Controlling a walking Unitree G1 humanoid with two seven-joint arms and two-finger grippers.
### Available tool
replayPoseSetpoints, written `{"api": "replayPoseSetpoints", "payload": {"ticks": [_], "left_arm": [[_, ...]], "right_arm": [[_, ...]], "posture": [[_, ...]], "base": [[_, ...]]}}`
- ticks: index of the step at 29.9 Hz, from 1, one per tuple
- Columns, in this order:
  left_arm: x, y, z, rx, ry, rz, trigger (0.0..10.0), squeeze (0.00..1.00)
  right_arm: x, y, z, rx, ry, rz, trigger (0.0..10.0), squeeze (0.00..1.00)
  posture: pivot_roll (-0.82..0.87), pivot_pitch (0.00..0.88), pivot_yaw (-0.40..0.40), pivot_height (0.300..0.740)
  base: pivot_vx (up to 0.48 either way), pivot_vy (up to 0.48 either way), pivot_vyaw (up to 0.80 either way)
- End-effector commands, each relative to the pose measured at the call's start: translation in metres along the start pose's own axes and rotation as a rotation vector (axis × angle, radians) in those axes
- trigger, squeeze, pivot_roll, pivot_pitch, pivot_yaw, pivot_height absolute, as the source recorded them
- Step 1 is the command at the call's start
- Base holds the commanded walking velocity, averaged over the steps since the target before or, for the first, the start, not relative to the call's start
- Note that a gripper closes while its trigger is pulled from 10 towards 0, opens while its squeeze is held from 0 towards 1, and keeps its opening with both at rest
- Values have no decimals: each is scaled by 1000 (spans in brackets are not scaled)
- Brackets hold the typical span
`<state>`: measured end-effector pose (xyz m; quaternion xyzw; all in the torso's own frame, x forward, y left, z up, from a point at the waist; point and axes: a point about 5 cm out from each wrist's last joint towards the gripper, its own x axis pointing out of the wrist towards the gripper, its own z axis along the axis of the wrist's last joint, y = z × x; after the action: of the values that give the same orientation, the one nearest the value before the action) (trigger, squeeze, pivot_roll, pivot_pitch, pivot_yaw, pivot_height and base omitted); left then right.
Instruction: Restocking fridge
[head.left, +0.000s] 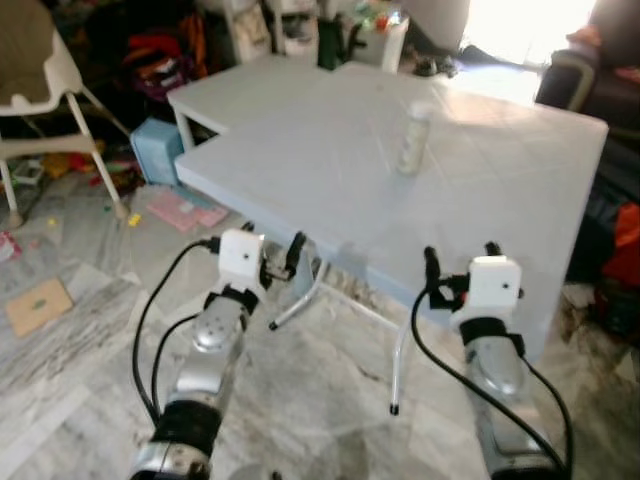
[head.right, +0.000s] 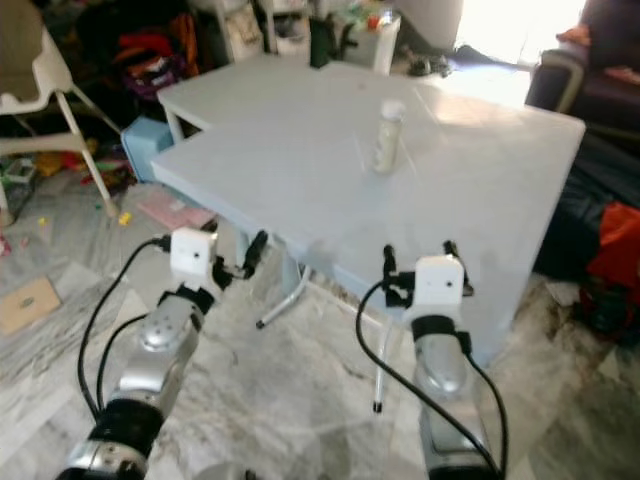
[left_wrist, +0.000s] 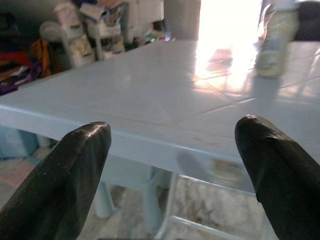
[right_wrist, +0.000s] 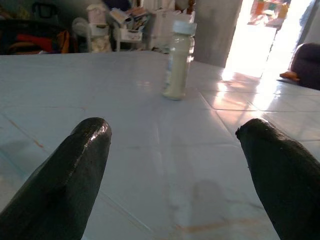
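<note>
1. A pale blue table (head.left: 330, 150) stands before the robot, with a marble floor (head.left: 90, 330) below.
2. Both silver arms reach forward at the table's near edge. The left gripper (left_wrist: 170, 165) is level with that edge, its fingers spread wide. The right gripper (right_wrist: 172, 170) hovers just above the tabletop, its fingers likewise spread and holding nothing.
3. A small bottle (right_wrist: 178, 60) with a white cap stands upright on the table, well beyond the right gripper. Its label is too blurred to read.

Head stereo pair looks forward and down over the pale blue surface (head.left: 330, 160); both wrist views skim low across it, sharing the bottle (right_wrist: 179, 60).
</note>
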<state>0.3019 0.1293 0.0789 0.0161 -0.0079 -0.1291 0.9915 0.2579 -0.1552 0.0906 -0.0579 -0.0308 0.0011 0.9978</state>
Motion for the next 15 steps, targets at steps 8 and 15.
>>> {"api": "replayPoseSetpoints", "payload": {"ticks": [8, 15], "left_arm": [[7, -15, 9, -20, -39, -40, 10000, 0], [6, -17, 6, -34, -32, -35, 10000, 0]], "right_arm": [[2, -12, 4, -48, -24, -28, 10000, 0], [1, -14, 3, -50, -15, -27, 10000, 0]], "posture": [[-109, 0, 20, 740], [-101, 0, 2, 740]], "base": [[439, 0, 0], [436, 0, 0]]}}
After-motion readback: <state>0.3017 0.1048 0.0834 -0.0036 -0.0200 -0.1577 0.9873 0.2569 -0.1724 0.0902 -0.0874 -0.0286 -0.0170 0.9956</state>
